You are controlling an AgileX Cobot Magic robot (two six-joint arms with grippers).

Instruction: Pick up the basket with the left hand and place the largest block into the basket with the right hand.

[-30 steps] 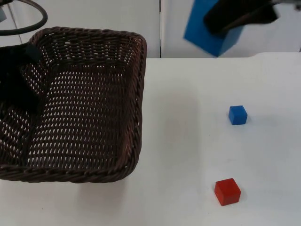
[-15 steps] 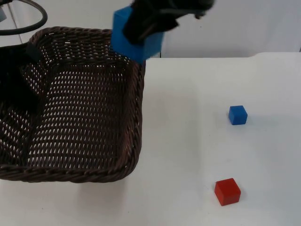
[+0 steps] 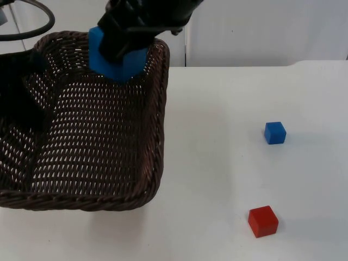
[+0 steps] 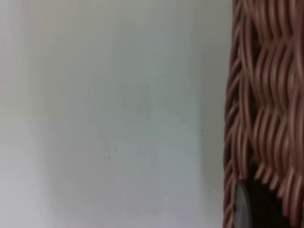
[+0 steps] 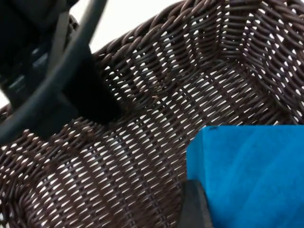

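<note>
The right end effector [image 3: 122,46] is clamped on the big blue cube-shaped block [image 3: 115,58], holding it over the far side of the dark brown woven wicker basket [image 3: 92,201]. The left end effector [image 3: 24,89] grips the basket's left wall, fingers closed on the weave. My worry: the block hangs close to the far rim, so letting go here might clip the rim and tumble out onto the white worktop [image 3: 228,163]. The block is tilted, one corner pointing down; being a cube, it has no real long axis.
</note>
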